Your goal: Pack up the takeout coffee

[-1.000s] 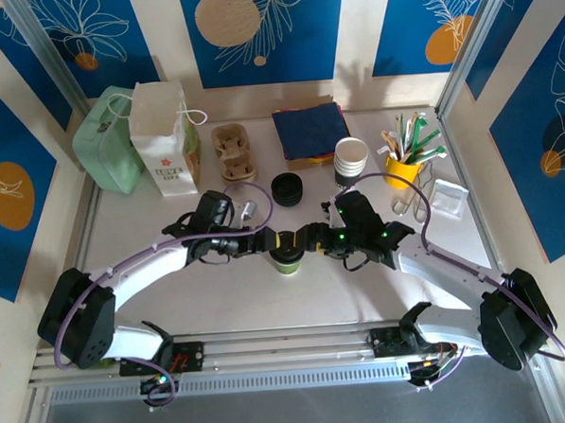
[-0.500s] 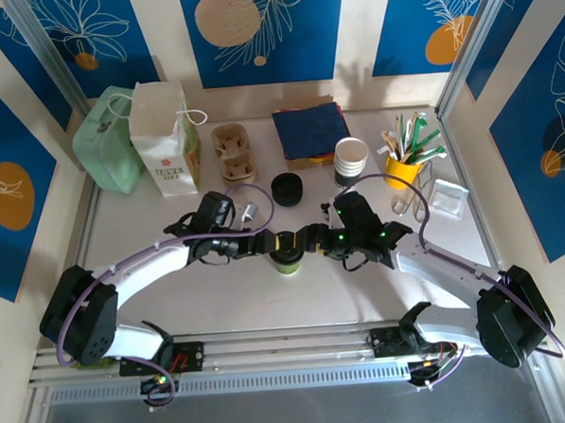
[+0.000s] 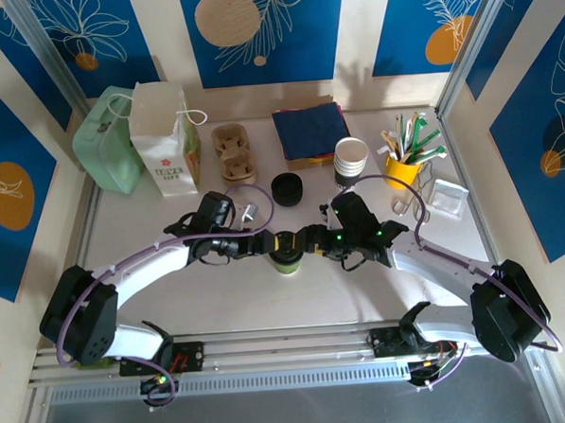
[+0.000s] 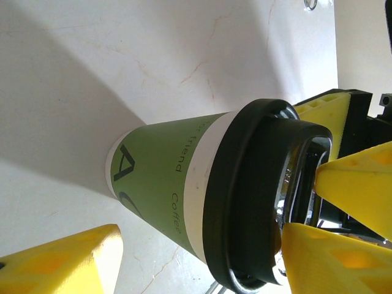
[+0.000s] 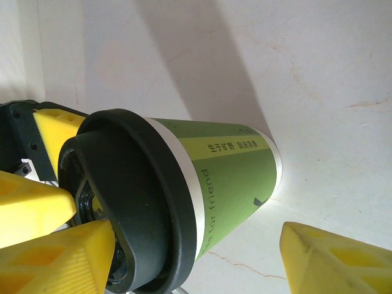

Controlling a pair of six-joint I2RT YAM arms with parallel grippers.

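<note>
Item: cup (image 3: 286,261), paper, green sleeve with a white band, black lid (image 4: 257,196) seated on top. It stands upright near the middle of the desk (image 3: 363,293), where both arms can reach it. Attendant, left: left end effector (image 4: 199,236), brought in low from the cup's left, fingers spread and straddling the cup. One finger (image 4: 61,263) stands apart from the sleeve with bare desk between them. The other sits just beside the lid rim, and contact cannot be confirmed from this angle. Attendant, right: right end effector (image 5: 197,231), mirrored from the opposite side and likewise spread. One finger (image 5: 337,257) is apart from the sleeve and the other lies against or just beside the lid. Neither end effector pinches the cup. Probable reason for the doubled approach: one arm is to take or steady the cup beside the other, or the lid is being checked for seating. Back row, well apart from the cup: paper bag (image 3: 165,137), upright, the probable packing destination; cardboard carrier (image 3: 232,150) just beside it, the alternative; stack of lids (image 3: 286,188); stack of lidless cups (image 3: 351,158); napkins (image 3: 310,131); yellow pot of stirrers (image 3: 403,167); green case (image 3: 108,140) at far left. Stock is ranged along the rear, presumably so the arms can work in front of it.
</note>
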